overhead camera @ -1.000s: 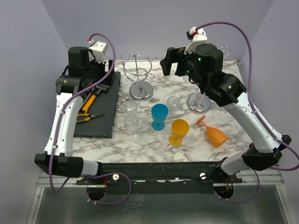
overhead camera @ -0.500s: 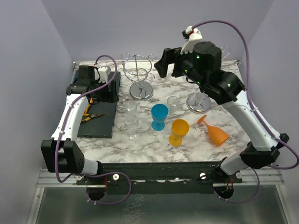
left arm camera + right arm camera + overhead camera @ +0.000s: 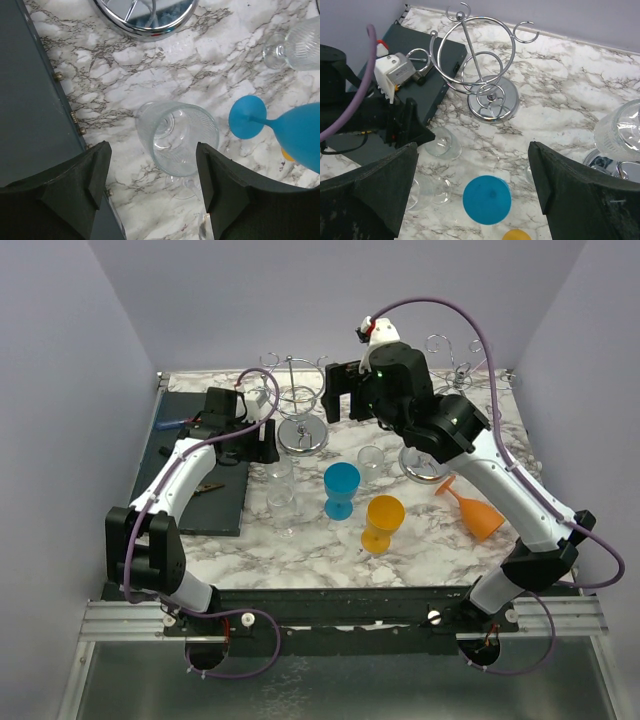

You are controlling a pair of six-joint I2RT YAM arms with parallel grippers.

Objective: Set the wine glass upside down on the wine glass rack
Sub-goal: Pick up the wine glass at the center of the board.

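The clear ribbed wine glass [image 3: 177,136] is standing upright on the marbled tabletop [image 3: 150,75], near the round chrome base [image 3: 145,15] of the chrome wire wine glass rack [image 3: 482,60], on that base's near side. Its mouth is facing up, and its foot is showing only blurred through the bowl. The left gripper [image 3: 152,147] is hovering over it with its fingers spread wide; the glass is showing in the gap, and neither finger is touching it.

The rack's base is being cut off by the top edge of the left wrist view. A second clear glass [image 3: 283,505] is standing farther from the base, on the same near side, and is hard to make out against the marble. Right of the base, a third clear glass [image 3: 371,458] is standing, and a blue plastic goblet [image 3: 341,488] is standing nearer the arms than that. A yellow goblet [image 3: 383,522] is standing farther from the base, beyond the blue one. An orange goblet [image 3: 472,510] is lying on its side well to the right. A dark grey hard case is lying left of the base.

The right gripper [image 3: 472,147] is hanging above and right of the rack, with its fingers wide apart and holding nothing. A second chrome rack [image 3: 450,350] is standing well right of the base and is partly hidden by the right arm.
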